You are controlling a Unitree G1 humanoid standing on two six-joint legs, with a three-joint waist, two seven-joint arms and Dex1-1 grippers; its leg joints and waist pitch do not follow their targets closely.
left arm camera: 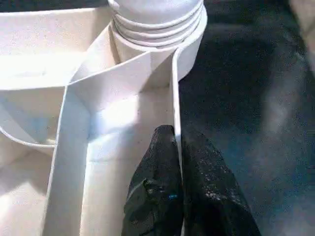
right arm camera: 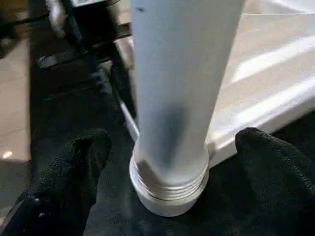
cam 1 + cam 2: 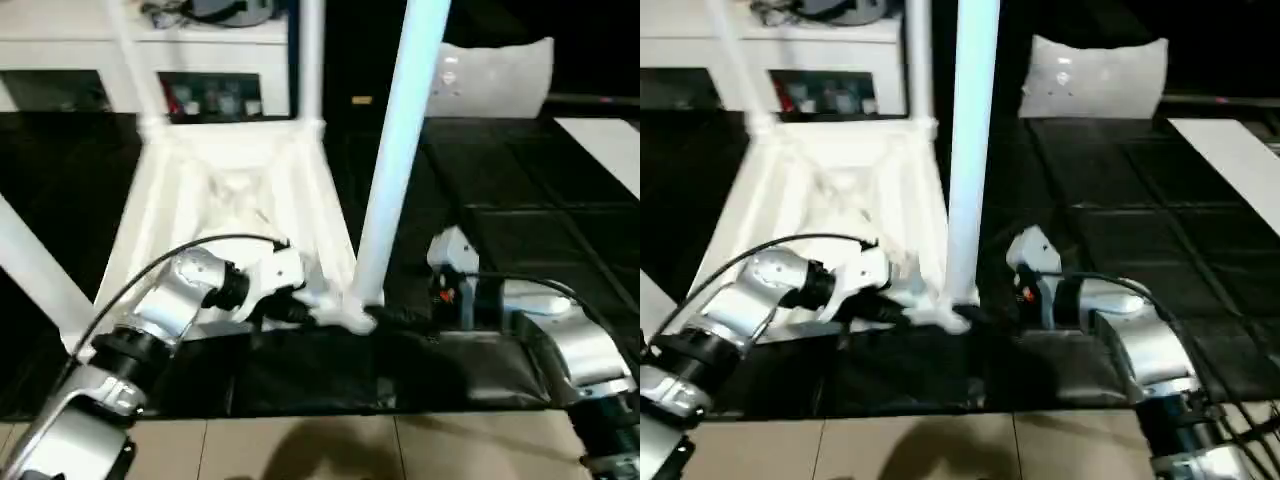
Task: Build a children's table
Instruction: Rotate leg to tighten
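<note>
L hand (image 1: 178,162) is pinched tight on the thin near rim of the table top (image 3: 235,190), one black finger (image 1: 155,191) inside the rim, the other outside, just left of the corner socket (image 1: 162,44). R hand (image 2: 167,162) stands wide, a black finger (image 2: 74,167) on each side of the upright leg (image 2: 182,88), not touching it, low down by its ringed base.

That leg (image 3: 400,150) stands vertical in the near-right corner socket, w/ its flared end seated. The top lies upside down, ribbed underside up, on the black mat (image 3: 520,230); it runs from the hands toward the far side. Two more legs stand at the far corners: far-left leg (image 3: 135,70) tilted a bit, far-right leg (image 3: 312,60) upright. A fourth leg (image 3: 35,270) slants at the near left.

Silver forearms come in from both near corners, a black cable looping over the L one. Beyond the mat's far edge sits a white cabinet (image 3: 90,50) w/ glass doors; a white bag-like thing (image 3: 500,70) lies far right. Near edge shows tan floor tiles (image 3: 330,450).
</note>
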